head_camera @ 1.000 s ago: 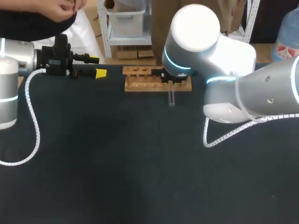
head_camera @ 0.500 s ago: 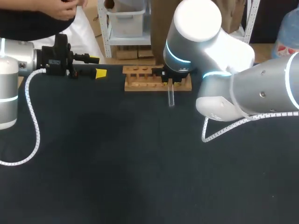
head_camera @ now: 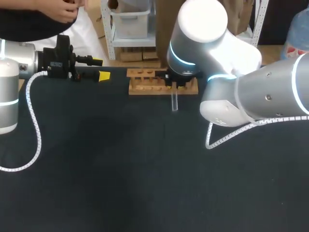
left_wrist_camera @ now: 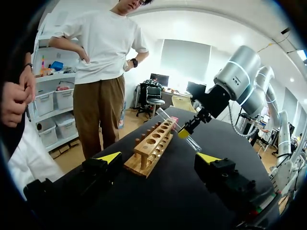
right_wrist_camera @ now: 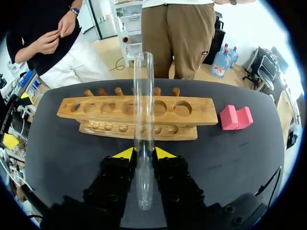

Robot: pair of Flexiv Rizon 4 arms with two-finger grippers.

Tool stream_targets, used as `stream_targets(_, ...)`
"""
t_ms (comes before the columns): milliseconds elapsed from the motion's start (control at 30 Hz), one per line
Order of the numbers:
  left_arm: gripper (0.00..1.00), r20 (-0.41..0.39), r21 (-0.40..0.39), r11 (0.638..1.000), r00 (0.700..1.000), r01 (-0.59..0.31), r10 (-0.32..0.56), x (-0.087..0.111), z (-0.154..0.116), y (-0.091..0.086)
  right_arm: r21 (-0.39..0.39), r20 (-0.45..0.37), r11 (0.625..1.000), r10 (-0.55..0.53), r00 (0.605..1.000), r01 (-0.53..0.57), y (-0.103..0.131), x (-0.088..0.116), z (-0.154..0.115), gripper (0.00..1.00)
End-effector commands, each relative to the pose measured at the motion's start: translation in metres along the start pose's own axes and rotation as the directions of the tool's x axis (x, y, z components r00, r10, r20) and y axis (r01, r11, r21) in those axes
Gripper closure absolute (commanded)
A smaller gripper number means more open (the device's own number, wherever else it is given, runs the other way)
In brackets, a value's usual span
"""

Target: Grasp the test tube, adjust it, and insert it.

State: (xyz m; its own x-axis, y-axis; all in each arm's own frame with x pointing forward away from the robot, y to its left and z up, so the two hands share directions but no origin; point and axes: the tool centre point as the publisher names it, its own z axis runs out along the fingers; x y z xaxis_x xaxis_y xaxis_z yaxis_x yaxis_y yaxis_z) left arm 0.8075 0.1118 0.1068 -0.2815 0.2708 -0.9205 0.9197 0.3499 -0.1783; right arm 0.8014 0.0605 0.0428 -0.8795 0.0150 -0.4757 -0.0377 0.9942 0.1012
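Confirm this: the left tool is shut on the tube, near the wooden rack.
Not the left. The right tool is shut on the tube, near the wooden rack, as the right wrist view shows. The left tool is open and holds nothing.

clear glass test tube (right_wrist_camera: 144, 129), bare wood rack (right_wrist_camera: 134, 112)

1. From overhead I see bright, even room light; the dark table (head_camera: 96, 169) shows only faint shadows.
2. My right arm (head_camera: 203, 19) glares white on top.
3. The tube (right_wrist_camera: 144, 105) carries soft highlights.
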Motion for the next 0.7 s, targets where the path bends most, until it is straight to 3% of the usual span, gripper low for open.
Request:
stream_targets(33,0.0,0.005,-0.003,1.0,1.0,-0.002,0.002,0.001,0.0,-0.001,0.009,0.052,1.0,0.017,0.999,-0.018,0.0,0.006,-0.017,1.0)
stream_targets(433,0.0,0.005,-0.003,1.0,1.0,-0.002,0.002,0.001,0.0,-0.001,0.043,0.263,0.998,0.032,0.964,-0.045,0.001,-0.009,-0.062,1.0)
stream_targets(700,0.0,0.005,-0.003,1.0,1.0,-0.002,0.002,0.001,0.0,-0.001,0.049,0.321,0.998,0.018,0.947,-0.036,0.0,-0.02,-0.081,1.0)
